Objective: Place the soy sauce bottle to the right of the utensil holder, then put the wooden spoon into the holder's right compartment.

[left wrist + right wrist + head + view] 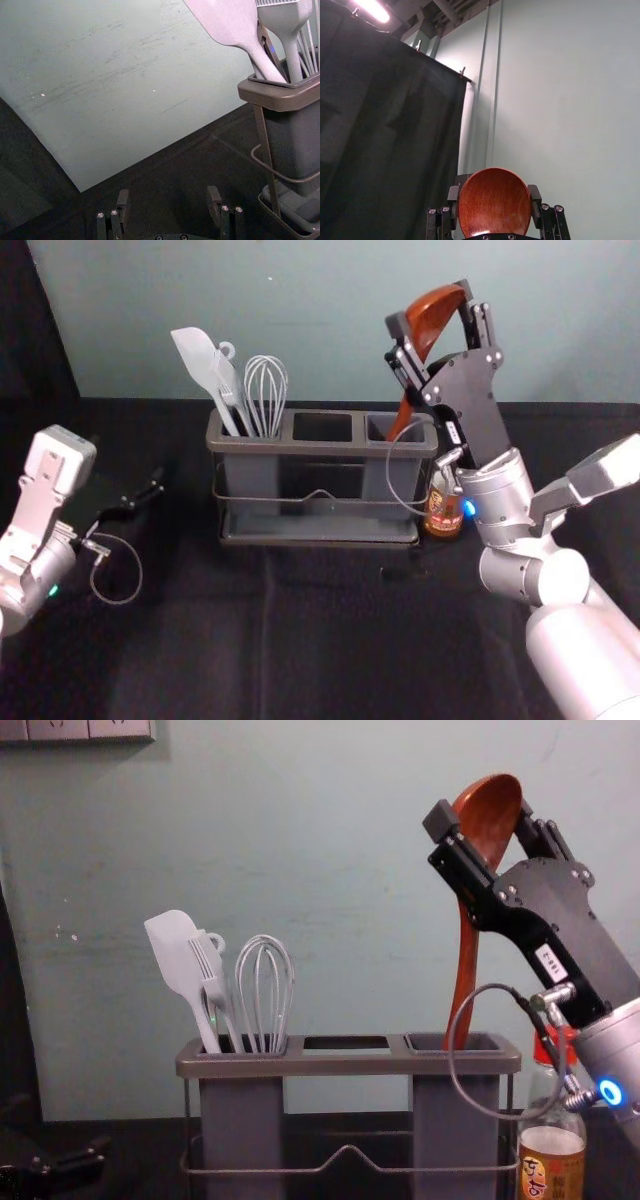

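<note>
My right gripper clamps the wooden spoon by its bowl – likely light, stiff and slippery, best gripped there – its handle in the utensil holder's right compartment, the soy sauce bottle just right, my idle left gripper, fingers apart, left of the holder.

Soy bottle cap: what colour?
Red; the cap on the soy sauce bottle shows best in the chest view, beside the utensil holder.

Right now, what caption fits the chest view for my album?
Right end effector holding a wooden spoon, its handle in the holder's right compartment.
</note>
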{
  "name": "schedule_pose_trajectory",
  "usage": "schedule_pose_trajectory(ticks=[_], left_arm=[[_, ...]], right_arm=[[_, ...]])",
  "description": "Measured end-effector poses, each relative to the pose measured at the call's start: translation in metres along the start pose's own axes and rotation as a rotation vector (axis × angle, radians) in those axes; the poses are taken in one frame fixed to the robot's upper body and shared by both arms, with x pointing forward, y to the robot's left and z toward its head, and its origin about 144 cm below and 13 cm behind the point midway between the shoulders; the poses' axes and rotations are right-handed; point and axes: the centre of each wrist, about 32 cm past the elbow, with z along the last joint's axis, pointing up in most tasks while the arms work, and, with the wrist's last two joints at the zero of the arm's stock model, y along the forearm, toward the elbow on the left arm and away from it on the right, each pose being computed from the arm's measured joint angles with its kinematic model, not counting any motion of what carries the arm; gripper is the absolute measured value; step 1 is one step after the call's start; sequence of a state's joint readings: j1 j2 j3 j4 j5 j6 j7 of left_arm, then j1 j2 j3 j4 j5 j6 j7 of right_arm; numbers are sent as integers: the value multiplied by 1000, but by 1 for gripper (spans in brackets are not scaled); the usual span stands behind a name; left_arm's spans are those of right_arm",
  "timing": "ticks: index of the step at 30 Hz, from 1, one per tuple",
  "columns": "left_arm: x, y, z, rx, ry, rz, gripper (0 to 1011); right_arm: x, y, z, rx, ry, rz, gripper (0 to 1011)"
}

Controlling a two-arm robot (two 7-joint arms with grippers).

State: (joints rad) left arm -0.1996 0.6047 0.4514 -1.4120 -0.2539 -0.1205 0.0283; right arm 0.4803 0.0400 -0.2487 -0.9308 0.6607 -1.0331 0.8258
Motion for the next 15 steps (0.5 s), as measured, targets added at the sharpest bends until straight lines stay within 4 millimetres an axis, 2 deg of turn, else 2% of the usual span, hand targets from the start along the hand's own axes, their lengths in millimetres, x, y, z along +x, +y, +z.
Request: schedule_pose_trajectory(ticks=[15], left_arm=[[0,0,0,0,0,0,1000]], right_arm=[[-7,-14,-9,-29,10,-15,838]])
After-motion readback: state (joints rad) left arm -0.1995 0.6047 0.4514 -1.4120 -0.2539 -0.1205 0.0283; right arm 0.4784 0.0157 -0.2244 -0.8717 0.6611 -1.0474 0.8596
